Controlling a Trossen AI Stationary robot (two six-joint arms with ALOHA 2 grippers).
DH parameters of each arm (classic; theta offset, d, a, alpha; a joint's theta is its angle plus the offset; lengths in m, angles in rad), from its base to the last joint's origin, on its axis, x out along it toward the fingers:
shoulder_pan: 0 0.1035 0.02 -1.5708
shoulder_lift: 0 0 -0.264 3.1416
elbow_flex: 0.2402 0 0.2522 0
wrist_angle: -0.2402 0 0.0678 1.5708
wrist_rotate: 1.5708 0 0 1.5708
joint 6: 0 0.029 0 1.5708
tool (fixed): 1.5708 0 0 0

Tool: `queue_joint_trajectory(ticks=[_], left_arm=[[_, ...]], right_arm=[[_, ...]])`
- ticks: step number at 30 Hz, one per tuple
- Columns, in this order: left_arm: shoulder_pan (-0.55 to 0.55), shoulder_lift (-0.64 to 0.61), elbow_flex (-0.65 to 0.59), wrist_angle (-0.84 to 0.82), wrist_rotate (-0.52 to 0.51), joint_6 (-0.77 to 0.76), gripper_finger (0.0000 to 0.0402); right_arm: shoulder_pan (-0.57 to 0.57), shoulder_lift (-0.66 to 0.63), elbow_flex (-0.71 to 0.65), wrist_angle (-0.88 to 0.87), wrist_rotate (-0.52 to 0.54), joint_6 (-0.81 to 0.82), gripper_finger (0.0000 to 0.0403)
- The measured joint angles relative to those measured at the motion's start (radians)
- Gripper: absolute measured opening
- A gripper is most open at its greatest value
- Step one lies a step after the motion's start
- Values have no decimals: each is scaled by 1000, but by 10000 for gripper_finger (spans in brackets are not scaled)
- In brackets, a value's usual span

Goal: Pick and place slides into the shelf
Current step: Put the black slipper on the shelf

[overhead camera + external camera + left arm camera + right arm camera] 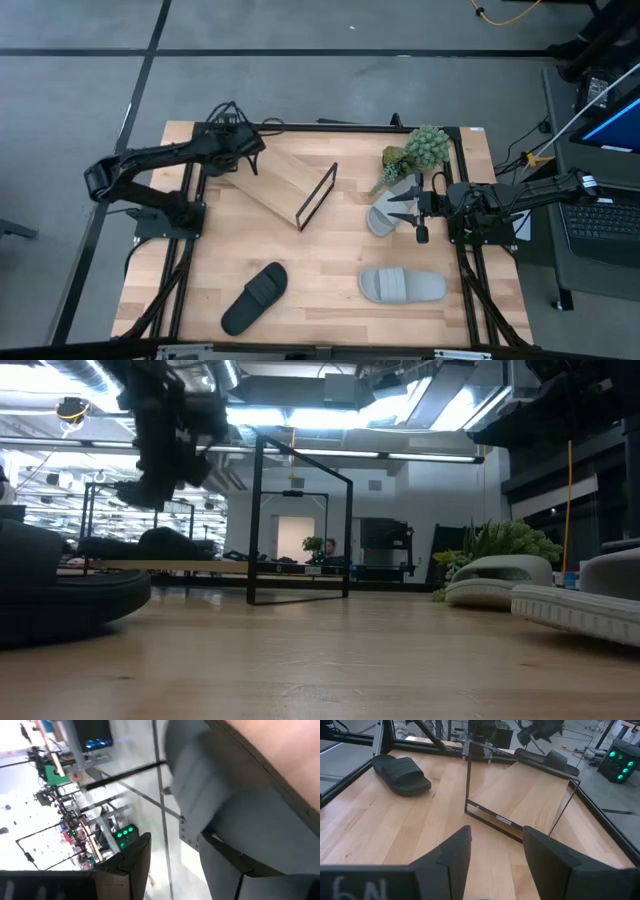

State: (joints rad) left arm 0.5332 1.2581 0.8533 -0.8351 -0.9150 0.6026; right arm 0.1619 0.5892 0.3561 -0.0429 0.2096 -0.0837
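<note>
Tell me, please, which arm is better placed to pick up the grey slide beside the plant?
Right: the right gripper, open, sits beside that grey slide; the left gripper hangs far off over the shelf.

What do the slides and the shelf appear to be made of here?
The grey slide and the black slide look like one-piece moulded foam or rubber with a matte finish: no seams, no shine. The shelf has a light wooden board with visible grain and looks unlacquered or satin; its frame is thin black wire, probably coated metal.
</note>
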Motion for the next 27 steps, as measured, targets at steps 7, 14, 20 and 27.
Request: queue_joint_trajectory(ticks=[7,14,20,27], left_arm=[[-93,-110,37,-48,0,-154,157],[-259,-182,37,-45,0,-349,157],[-371,-194,37,-40,68,-545,157],[-491,-191,37,-39,253,-541,157]], right_arm=[[0,0,0,0,0,0,180],[0,0,0,2,0,0,180],[0,0,0,2,0,0,180],[0,0,0,29,0,0,180]])
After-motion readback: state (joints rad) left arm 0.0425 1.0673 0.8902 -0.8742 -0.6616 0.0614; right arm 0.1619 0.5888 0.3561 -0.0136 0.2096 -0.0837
